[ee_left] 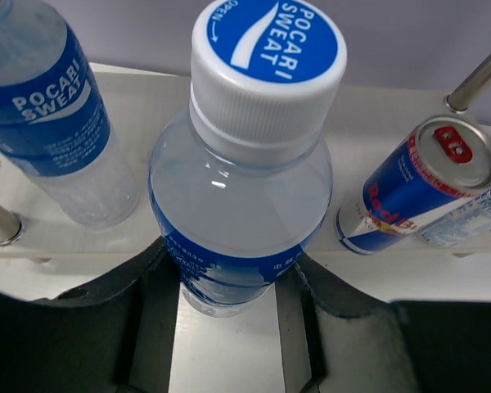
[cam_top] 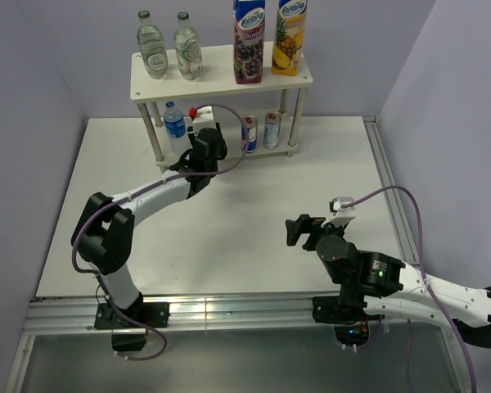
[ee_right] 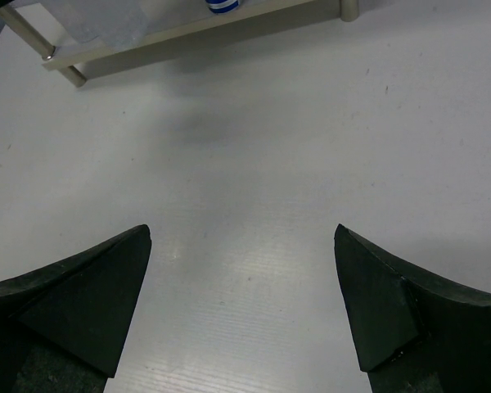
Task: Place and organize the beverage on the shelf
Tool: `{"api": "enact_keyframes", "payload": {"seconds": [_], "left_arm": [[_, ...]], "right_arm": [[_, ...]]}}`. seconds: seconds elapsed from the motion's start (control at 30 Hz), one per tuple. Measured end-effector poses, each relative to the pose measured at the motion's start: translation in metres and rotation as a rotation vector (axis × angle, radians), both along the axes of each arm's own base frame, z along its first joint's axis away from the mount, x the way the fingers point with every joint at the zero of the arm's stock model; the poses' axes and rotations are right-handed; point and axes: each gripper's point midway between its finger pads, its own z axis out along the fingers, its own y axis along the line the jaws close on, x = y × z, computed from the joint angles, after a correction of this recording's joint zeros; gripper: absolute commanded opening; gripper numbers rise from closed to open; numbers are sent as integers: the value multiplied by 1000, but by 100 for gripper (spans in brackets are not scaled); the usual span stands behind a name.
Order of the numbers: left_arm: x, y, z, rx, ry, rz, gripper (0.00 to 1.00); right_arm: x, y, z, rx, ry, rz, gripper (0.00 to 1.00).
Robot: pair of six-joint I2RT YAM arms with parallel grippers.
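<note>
The left gripper (ee_left: 233,274) was clamped on a Pocari Sweat bottle (ee_left: 241,188), 1 finger on each side of its label. The bottle was at the front edge of the shelf's (cam_top: 217,67) lower board, between a neighbouring bottle (ee_left: 53,123) and a Red Bull can (ee_left: 409,196). The right gripper (ee_right: 242,237) hung with its fingers spread over the table (ee_right: 254,147).

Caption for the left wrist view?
Left gripper holding Pocari Sweat bottle at shelf, between second bottle and Red Bull can.

- A robot lab test cell.
- Plain pale walls (cam_top: 33,82) box in a white surface (cam_top: 254,237).
- Aluminium rails (cam_top: 229,311) frame its near and right edges.
</note>
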Motion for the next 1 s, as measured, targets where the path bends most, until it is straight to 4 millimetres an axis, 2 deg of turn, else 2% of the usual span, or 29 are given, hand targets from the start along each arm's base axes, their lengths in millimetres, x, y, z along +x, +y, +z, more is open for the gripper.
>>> {"api": "enact_keyframes", "payload": {"seconds": [0.17, 0.3, 0.5, 0.53, 0.63, 0.67, 0.73, 0.8, 0.83, 1.0], "left_arm": [[17, 3, -2, -7, -7, 14, 0], [29, 15, -21, 8, 8, 48, 2], [43, 21, -21, 9, -23, 76, 7], [45, 20, -21, 10, -25, 78, 11], [48, 19, -21, 14, -33, 78, 51], [49, 19, -21, 17, -35, 77, 67], [50, 19, -21, 23, -38, 74, 83], [52, 19, -15, 14, -58, 77, 90], [53, 18, -12, 7, -69, 78, 97], [55, 17, -4, -9, -92, 78, 99]], "right_arm": [[0, 0, 0, 1, 0, 0, 100], [0, 1, 1, 6, -1, 3, 100], [0, 2, 1, 2, -2, 8, 100], [0, 2, 1, 1, -1, 8, 100], [0, 3, 0, -1, -1, 9, 100], [0, 3, 0, -2, 0, 9, 100], [0, 3, 0, -3, 0, 9, 100], [0, 3, 0, -3, 0, 9, 100], [0, 3, 0, -3, 0, 9, 100], [0, 3, 0, -3, 0, 9, 100]]}}
